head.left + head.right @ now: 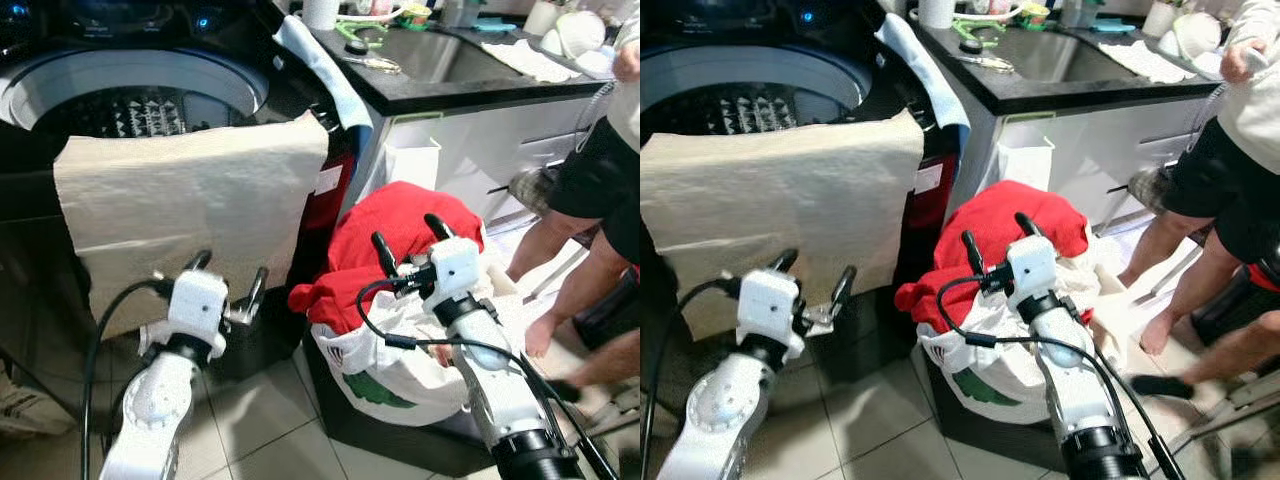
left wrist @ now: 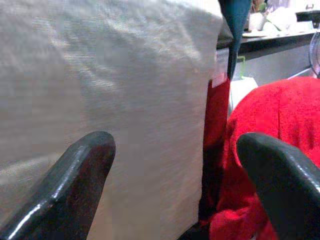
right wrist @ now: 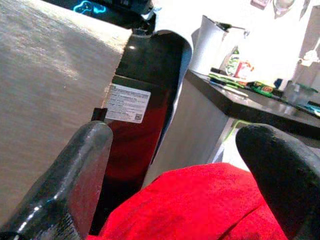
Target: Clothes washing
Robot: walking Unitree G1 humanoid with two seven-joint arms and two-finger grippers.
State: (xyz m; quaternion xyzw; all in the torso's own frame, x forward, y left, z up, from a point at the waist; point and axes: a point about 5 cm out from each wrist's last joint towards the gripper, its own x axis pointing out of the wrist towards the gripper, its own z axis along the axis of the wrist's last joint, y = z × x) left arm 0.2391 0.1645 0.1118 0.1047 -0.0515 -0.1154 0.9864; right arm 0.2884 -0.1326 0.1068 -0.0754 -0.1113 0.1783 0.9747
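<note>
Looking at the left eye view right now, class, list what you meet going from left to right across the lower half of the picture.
Left gripper in front of the beige cloth draped over the black washing machine → red garment piled in the white laundry bag → right gripper above it → person's bare legs.

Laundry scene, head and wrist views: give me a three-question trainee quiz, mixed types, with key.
1. True or false: the right gripper is shut on the red garment.
2. Multiple choice: the beige cloth is (A) folded on the counter, (B) draped over the front edge of the washing machine, (C) inside the laundry basket.
3. Fill in: the red garment lies on top of the pile in the ____.

Key
1. False. Its fingers are spread above the garment and hold nothing. The left gripper is open too, in front of the beige cloth.
2. B.
3. laundry basket.
</note>
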